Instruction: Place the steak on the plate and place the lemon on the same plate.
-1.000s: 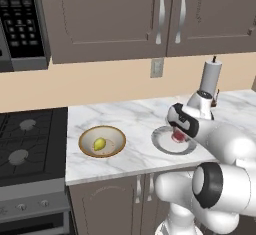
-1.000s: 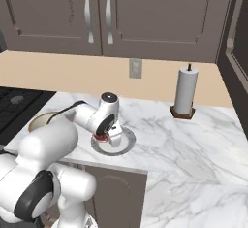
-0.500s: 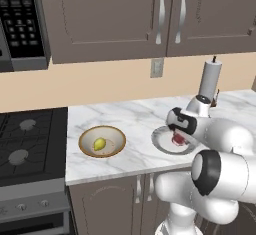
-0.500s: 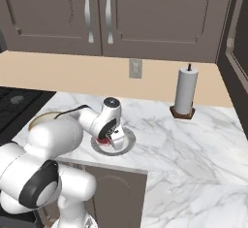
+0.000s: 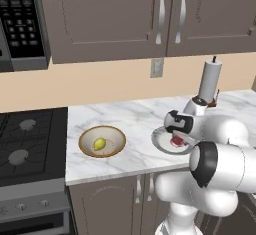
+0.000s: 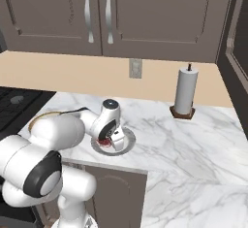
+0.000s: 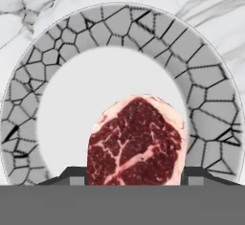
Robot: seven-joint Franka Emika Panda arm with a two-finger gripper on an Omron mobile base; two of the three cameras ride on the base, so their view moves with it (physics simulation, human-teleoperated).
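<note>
The steak point(image 7: 136, 142), a red marbled slab, sits between my finger tips just above the light centre of the plate point(image 7: 119, 23); whether it touches the plate I cannot tell. My gripper point(image 7: 134, 174) is shut on it. On the counter the plate point(image 5: 161, 144) lies under the gripper point(image 5: 177, 138), and the steak point(image 5: 176, 141) shows red below the hand. The right base view has the same gripper point(image 6: 107, 139), steak point(image 6: 103, 141) and plate point(image 6: 127, 143). The yellow lemon point(image 5: 100, 144) rests in a tan bowl point(image 5: 85, 146) to the left of the plate.
A paper towel roll point(image 5: 210, 81) stands at the back right of the counter, seen too in the right base view as a roll point(image 6: 185, 93). The stove point(image 5: 25, 139) adjoins the counter's left end, under a microwave point(image 5: 20, 24). The counter's front edge is close to the plate.
The hand has sunk a little toward the plate with the steak in its grip, and the arm's elbow has swung. The lemon and the bowl have not moved.
</note>
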